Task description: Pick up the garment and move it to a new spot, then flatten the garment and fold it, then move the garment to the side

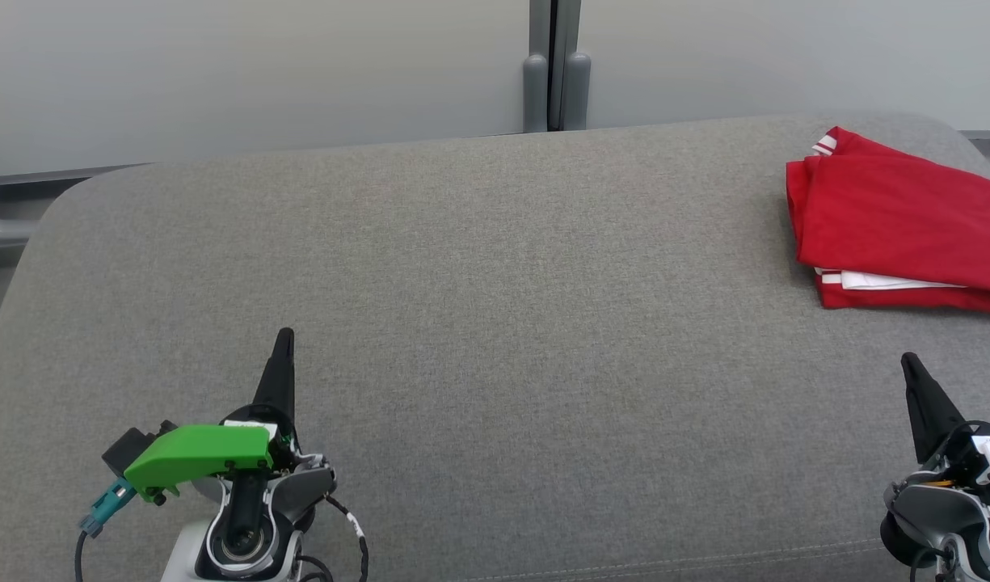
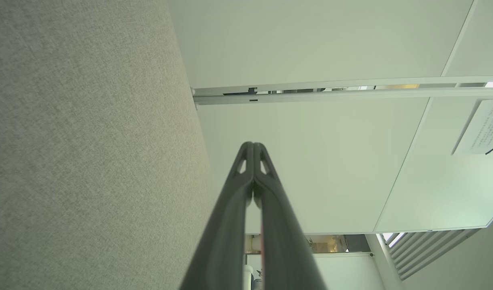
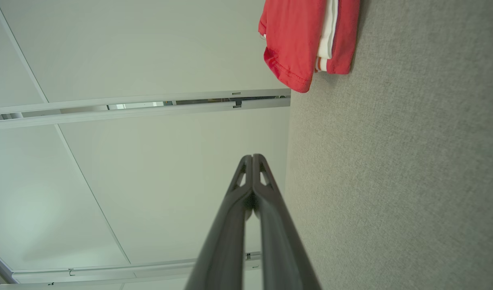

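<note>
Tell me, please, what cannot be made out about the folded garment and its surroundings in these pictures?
Red garment: the head view's right edge and the right wrist view's top edge cut it off, so its full outline is unknown.
Garment type: hidden by its own folds.
Right hand: its wrist is cropped by the head view's corner.
Wall notice: left wrist view, print too small to read.

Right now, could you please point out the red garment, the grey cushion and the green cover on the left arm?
red garment [image 1: 907,210]: head view, top red panel.
grey cushion [image 1: 495,283]: head view, bare fabric at the middle.
green cover [image 1: 200,454]: head view, its broad upper face.
</note>
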Controlling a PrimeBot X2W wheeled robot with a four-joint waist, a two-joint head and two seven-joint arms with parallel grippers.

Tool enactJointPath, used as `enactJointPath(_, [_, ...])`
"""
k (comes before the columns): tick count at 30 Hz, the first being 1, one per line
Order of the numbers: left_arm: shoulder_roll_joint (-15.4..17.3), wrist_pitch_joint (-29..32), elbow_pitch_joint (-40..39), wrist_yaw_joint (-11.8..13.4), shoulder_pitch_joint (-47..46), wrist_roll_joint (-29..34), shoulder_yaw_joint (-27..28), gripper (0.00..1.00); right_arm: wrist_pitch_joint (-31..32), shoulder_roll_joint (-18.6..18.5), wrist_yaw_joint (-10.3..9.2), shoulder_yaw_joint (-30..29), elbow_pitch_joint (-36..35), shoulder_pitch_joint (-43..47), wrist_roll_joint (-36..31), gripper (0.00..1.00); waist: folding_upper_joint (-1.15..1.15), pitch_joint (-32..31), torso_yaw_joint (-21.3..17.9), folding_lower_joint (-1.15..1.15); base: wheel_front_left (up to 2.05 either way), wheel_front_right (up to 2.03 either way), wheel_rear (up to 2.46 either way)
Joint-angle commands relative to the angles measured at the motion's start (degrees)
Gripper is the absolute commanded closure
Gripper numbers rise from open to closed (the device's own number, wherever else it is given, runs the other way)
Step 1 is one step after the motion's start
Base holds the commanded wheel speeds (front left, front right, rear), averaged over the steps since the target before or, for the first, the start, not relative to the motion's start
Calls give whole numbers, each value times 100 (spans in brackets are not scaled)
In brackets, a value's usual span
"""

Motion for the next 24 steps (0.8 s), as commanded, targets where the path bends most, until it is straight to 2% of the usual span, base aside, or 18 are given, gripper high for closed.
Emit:
enactJointPath(1, [4,9,10,-16,-55,-66,13,100,23,-26,2,-14,7,-33,23,100,0,0,0,0,0,0,0])
enactJointPath(24, [4,8,9,-16,-55,-67,12,100,22,-26,2,-14,7,-32,24,100,0,0,0,0,0,0,0])
